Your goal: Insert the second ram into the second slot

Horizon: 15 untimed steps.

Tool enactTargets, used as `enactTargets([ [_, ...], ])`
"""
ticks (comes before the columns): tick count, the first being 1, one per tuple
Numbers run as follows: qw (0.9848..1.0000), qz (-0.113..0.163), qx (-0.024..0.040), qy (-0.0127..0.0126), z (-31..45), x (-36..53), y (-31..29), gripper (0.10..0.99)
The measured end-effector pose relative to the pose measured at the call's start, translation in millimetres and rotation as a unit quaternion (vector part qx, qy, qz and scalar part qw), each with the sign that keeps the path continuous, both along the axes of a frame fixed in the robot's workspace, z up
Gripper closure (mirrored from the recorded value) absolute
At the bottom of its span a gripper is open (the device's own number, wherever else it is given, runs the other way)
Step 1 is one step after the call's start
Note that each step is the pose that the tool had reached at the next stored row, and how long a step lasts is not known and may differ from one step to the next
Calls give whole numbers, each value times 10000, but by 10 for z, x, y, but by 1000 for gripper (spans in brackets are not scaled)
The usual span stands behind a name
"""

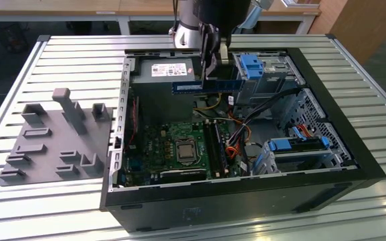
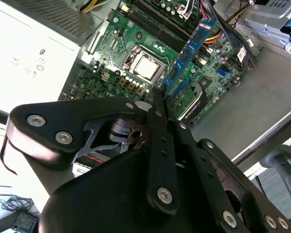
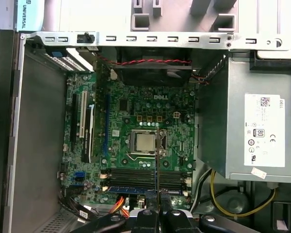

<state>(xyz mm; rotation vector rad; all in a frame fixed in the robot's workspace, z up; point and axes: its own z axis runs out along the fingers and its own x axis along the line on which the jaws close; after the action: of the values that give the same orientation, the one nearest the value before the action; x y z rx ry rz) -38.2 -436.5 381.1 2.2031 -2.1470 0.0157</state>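
Noted: end effector (image 1: pixel 210 79) clamped on the second ram (image 1: pixel 186 87), held level above the open computer case (image 1: pixel 364 158), seemingly crosswise to the memory slots (image 1: pixel 217 145); judgement: square it to the slot, notch matched, press evenly.

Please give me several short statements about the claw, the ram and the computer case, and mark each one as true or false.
1. The claw is shut on the second ram. True.
2. The second ram sits in a slot of the motherboard. False: the claw holds it in the air, apart from the motherboard.
3. The computer case lies open on a slatted metal table. True.
4. The grey fixture plate lies at the exterior view's right of the case. False: the plate lies at the exterior view's left of the case.
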Motion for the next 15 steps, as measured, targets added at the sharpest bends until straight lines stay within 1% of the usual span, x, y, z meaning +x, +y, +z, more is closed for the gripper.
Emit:
enactTargets([
  [9, 10000, 0, -46, 0, 1, 0, -18, 949],
  [15, 10000, 0, -49, 0, 0, 0, -27, 949],
])
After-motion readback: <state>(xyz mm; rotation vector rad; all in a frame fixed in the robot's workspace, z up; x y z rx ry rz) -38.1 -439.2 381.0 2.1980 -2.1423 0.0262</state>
